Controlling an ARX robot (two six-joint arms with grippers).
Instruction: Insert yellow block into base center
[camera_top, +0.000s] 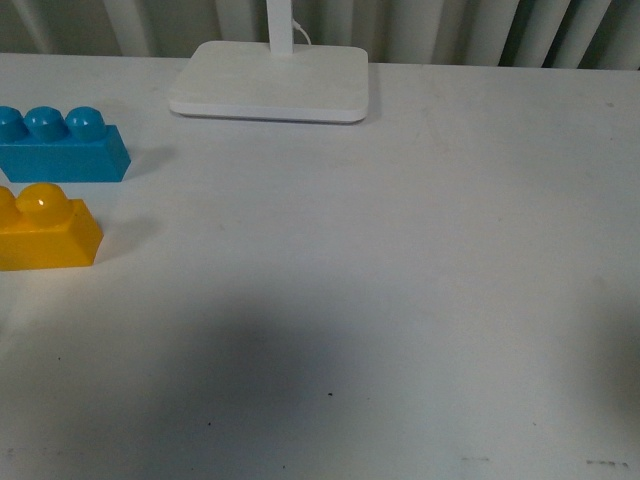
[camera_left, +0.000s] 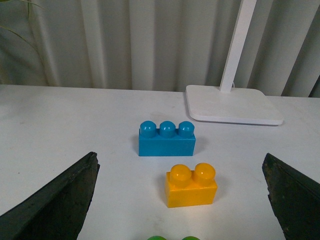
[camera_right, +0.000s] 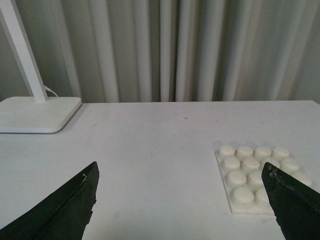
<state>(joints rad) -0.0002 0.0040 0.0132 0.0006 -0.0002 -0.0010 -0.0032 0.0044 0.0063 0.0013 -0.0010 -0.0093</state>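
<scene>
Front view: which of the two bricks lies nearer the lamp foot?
The blue three-stud brick; the yellow block sits in front of it, farther from the lamp foot.

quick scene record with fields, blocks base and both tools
yellow block: on table, untouched
blue brick: beyond the yellow block, apart
base: on table, visible studs bare
lamp foot: far table edge
left tool: open, empty
right tool: open, empty
task: not started
</scene>
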